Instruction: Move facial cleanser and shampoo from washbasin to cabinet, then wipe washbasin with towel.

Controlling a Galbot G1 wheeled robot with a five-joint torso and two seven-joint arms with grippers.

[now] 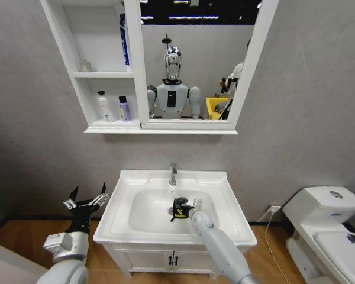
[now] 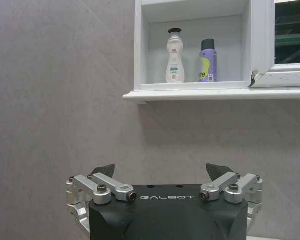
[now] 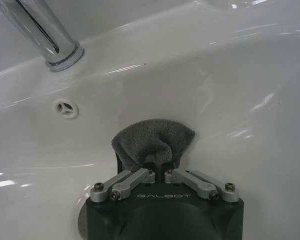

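The white washbasin (image 1: pixel 121 204) stands below me with its chrome faucet (image 1: pixel 173 174) at the back. My right gripper (image 1: pixel 183 208) is down in the oval bowl, shut on the dark grey towel (image 3: pixel 152 141), which is pressed to the bowl's floor beside the drain. A white bottle (image 2: pixel 175 56) and a purple bottle (image 2: pixel 208 61) stand side by side in the lowest compartment of the cabinet (image 1: pixel 77 74). I cannot tell which is the facial cleanser and which the shampoo. My left gripper (image 1: pixel 86 200) is held up, open and empty, left of the basin.
A white toilet (image 1: pixel 325 222) stands at the right, with a cable (image 1: pixel 266 225) on the wall beside it. The vanity doors (image 1: pixel 171 260) are under the basin. The mirror (image 1: pixel 189 65) joins the cabinet's right side. A small item (image 1: pixel 84 65) sits on the middle shelf.
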